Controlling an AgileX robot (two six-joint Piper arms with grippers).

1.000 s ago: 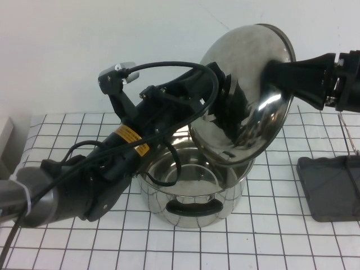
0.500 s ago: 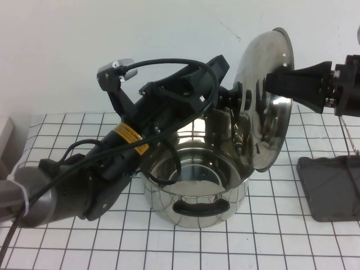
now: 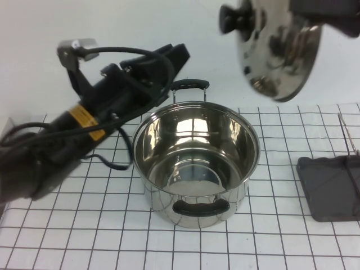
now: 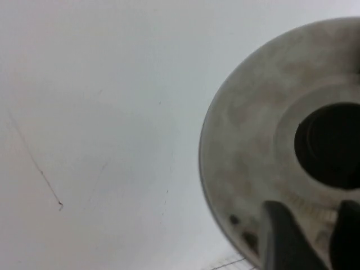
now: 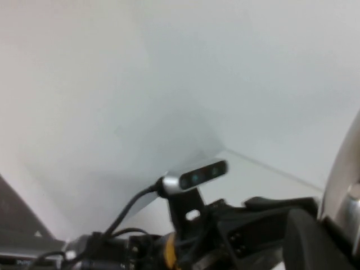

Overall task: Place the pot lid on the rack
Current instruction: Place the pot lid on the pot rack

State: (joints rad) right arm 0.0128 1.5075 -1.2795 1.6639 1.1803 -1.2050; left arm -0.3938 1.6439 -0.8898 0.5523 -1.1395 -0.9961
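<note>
We read no writing anywhere; the yellow label [image 3: 84, 119] on our left arm is illegible. Our right gripper [image 3: 323, 11], cut off at the frame's top corner, is pressed together on the pot lid's [image 3: 278, 53] rim, holding it on edge in the air, knob [image 3: 235, 18] pointing toward our left gripper [image 3: 179, 55]. That one hangs apart from the lid, above the pot [image 3: 197, 163], fingers [image 4: 287, 239] spread around nothing. Only the rack's [image 3: 332, 188] mat and some rods show.

Even, bright, diffuse light washes the white wall nearly shadowless, glare streaks the inside of the pot [image 3: 197, 163] and mottles the lid [image 3: 278, 53], and both wrist views are soft, the lid and left arm [image 3: 84, 129] smeared by blur.
</note>
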